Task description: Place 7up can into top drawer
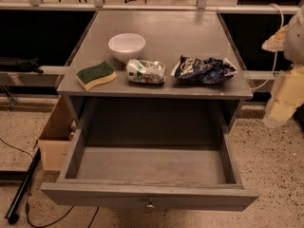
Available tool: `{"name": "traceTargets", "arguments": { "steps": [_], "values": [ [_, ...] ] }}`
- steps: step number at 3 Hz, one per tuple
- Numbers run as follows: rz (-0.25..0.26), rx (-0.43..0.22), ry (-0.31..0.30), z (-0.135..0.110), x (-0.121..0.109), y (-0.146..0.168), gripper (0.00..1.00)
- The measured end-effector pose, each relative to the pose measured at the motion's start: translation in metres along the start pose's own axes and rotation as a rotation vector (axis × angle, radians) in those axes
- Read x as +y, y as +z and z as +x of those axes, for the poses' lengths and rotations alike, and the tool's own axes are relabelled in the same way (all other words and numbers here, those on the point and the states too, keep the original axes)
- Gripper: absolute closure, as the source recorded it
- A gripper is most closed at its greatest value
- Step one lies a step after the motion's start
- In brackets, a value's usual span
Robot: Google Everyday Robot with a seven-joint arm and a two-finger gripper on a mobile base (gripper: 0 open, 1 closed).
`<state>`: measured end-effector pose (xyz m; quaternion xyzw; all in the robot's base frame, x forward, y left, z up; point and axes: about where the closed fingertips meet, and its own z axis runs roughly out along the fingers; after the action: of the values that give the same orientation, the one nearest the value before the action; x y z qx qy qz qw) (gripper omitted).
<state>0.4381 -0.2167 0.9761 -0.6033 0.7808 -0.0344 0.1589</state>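
The 7up can (146, 71), crushed, green and white, lies on its side on the grey cabinet top (166, 27), near the front edge. It is between a sponge and a chip bag. The top drawer (150, 195) is pulled wide open below, its inside bare, with a small round knob (150, 204) on the front panel. My gripper (281, 109) hangs at the far right edge of the view, beside the cabinet's right side, well apart from the can and well above the drawer opening.
A green and yellow sponge (96, 75) lies left of the can. A white bowl (127, 46) stands behind it. A dark blue crinkled chip bag (203, 70) lies right of the can. A cardboard box (56, 141) sits on the floor to the left.
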Motion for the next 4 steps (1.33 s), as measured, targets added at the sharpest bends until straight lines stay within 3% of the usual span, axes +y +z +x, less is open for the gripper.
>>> {"name": "traceTargets", "arguments": {
  "steps": [2,3,4],
  "values": [
    [-0.009,-0.031,-0.024,-0.011,-0.008,0.013,0.00],
    [-0.053,-0.106,-0.092,-0.033,-0.032,0.039,0.00],
    [-0.098,-0.223,-0.114,-0.049,-0.054,0.050,0.00]
  ]
}}
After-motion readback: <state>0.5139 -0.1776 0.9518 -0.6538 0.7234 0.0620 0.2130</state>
